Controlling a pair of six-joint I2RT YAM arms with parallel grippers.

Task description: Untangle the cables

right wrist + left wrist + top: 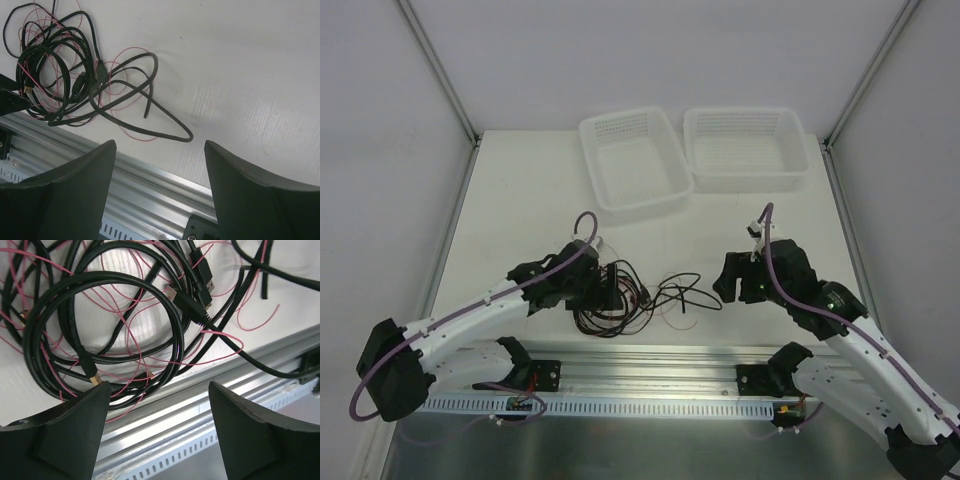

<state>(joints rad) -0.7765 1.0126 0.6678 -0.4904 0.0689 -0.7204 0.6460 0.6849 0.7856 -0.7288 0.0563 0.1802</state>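
Black cables (620, 318) with fine red wire threaded through: one tangled heap by the near edge of the counter (540, 200), left of centre.

Left end effector (157, 387): fingers apart, empty, over the heap.

Right end effector (159, 145): apart, empty, near the loose tail.

Hazards I note: hauling one coil could cinch the red strand, plugs could snag, and the heap could drag onto the rail (650, 365).
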